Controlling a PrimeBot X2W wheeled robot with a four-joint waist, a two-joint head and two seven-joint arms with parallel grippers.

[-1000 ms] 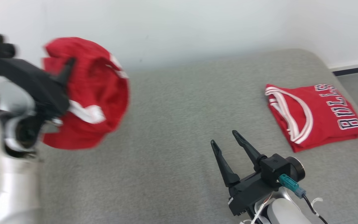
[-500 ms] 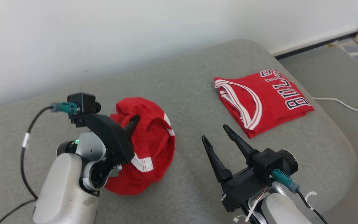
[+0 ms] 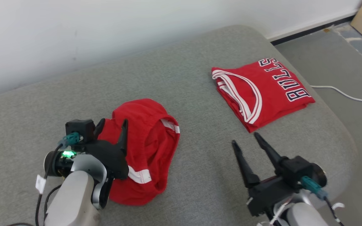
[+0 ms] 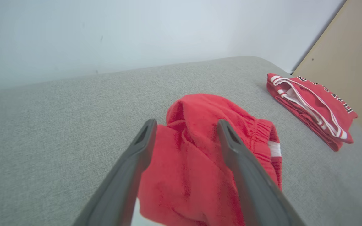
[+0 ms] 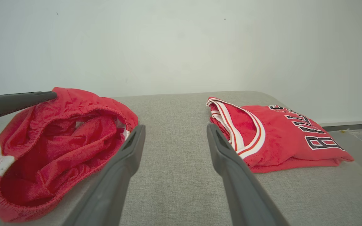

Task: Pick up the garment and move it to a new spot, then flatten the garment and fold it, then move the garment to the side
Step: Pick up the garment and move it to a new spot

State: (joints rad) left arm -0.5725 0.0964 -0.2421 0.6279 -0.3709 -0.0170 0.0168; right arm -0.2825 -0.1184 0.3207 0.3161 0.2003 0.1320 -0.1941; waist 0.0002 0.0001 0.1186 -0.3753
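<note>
Red shorts (image 3: 143, 150) are lying bunched on the grey upholstered pad (image 3: 184, 78), left of centre in the head view, not yet flattened. The heap's long axis is read as roughly 12-to-6 o'clock there, with white trim near the 6 o'clock end.

Left gripper (image 3: 113, 122) is seen spread wide, nothing pinched. Its fingers (image 3: 124, 131) are poised over the heap's 9 o'clock edge, pointing to 12. Contact with the cloth cannot be confirmed.

Right gripper (image 3: 245, 138) is likewise spread wide and empty, well apart from the shorts, which lie at its 9 o'clock. The left arm is judged the nearer for the spreading step.

Left wrist view: a raised fold is framed between the two fingers, with waistband gathers at 2 o'clock.

Right wrist view: the open elastic waistband mouth is shown facing that camera. From the head it is foreshortened to a curved edge.

Folded Bulls jersey (image 3: 262, 91) is parked at 1 o'clock of the right gripper, clear of the work.
</note>
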